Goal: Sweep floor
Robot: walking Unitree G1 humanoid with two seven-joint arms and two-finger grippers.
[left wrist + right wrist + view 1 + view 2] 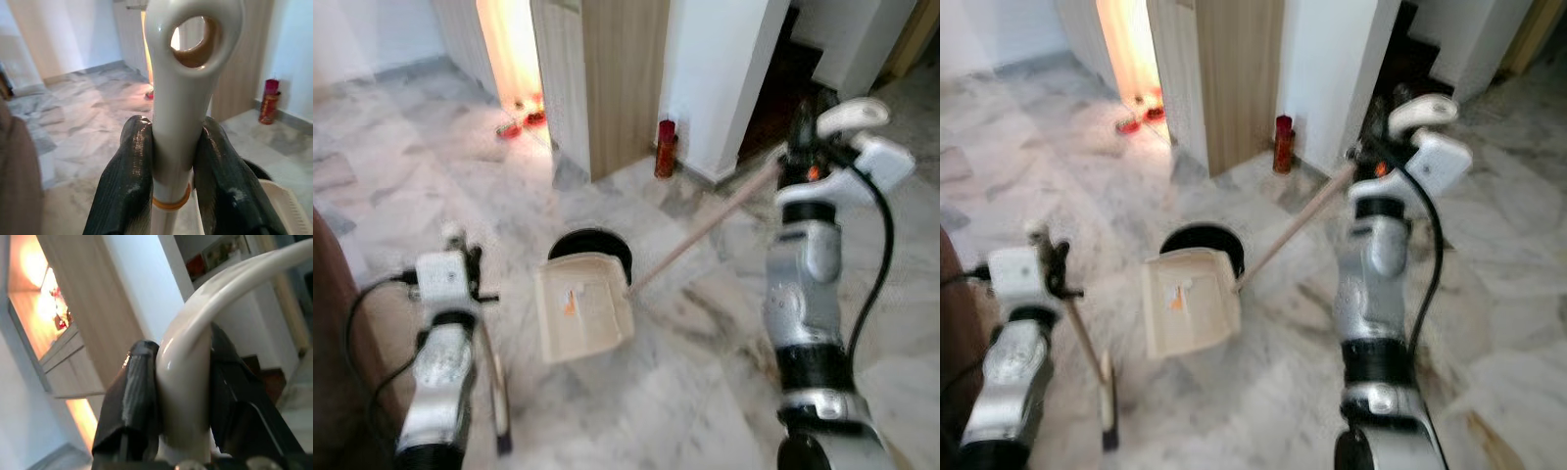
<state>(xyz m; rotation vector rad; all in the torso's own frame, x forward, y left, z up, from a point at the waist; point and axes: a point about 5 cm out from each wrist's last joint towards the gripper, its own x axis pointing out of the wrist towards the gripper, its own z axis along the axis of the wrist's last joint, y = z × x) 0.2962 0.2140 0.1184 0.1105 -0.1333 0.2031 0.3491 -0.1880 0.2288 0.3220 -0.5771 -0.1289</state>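
At the lower left of the head view, the left gripper (171, 171) pinches the white handle of a broom (188, 93), its black fingers (122, 181) pressed against both sides just below the hanging hole. The broom's thin shaft slants down to the marble floor (705, 392) beside the arm. In the middle lies a cream dustpan (582, 305), tilted, with an orange scrap inside, just in front of a dark round bin (597, 245). Its long pale pole (705, 230) runs up to the right, where the right gripper (183, 396) clamps its curved white grip. A red can (665, 147) stands by the wooden wall, upper centre.
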